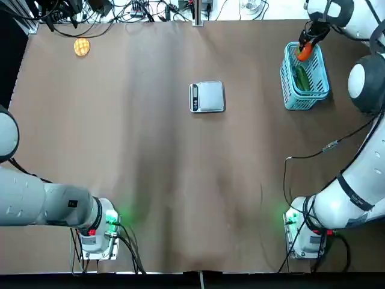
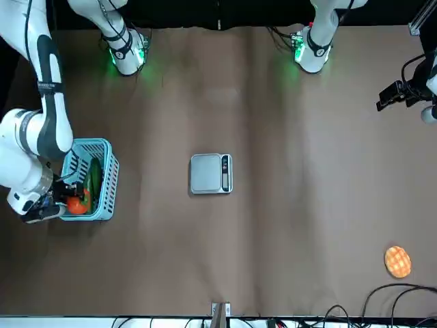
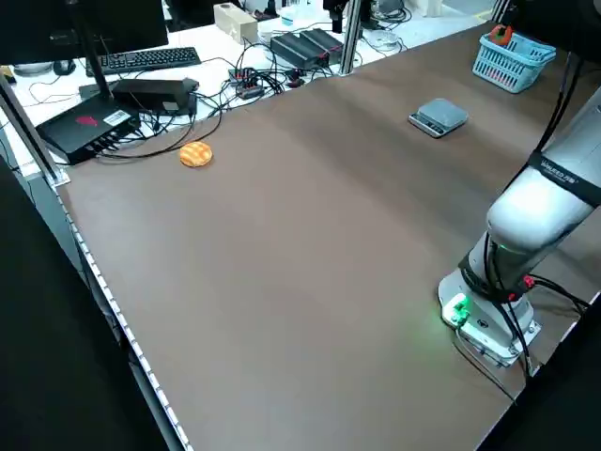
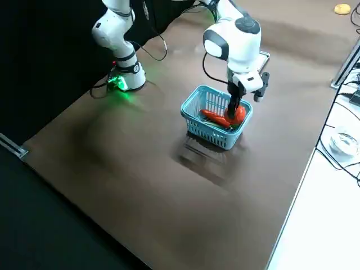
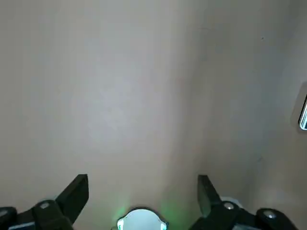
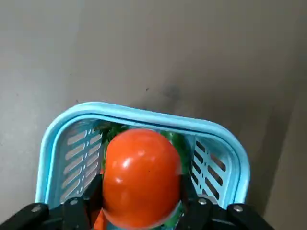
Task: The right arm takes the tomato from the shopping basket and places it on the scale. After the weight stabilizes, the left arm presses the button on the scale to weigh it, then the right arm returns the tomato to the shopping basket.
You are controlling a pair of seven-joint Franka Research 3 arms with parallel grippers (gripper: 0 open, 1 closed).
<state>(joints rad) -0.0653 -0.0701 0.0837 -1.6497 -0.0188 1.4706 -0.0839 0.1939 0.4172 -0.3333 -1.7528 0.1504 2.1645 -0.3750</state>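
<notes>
The orange-red tomato sits between the fingers of my right gripper, which is shut on it at the far end of the light-blue shopping basket, about level with the rim. The front view shows the tomato inside the basket's outline. The silver scale lies at mid-table, with its dark strip on the side facing the left arm. My left gripper hangs open over bare table on the left side, far from the scale.
A long green vegetable lies in the basket. A yellow waffle-patterned round item rests at the far left corner. Cables and electronics line the far edge beyond the table. Both arm bases stand at the near edge.
</notes>
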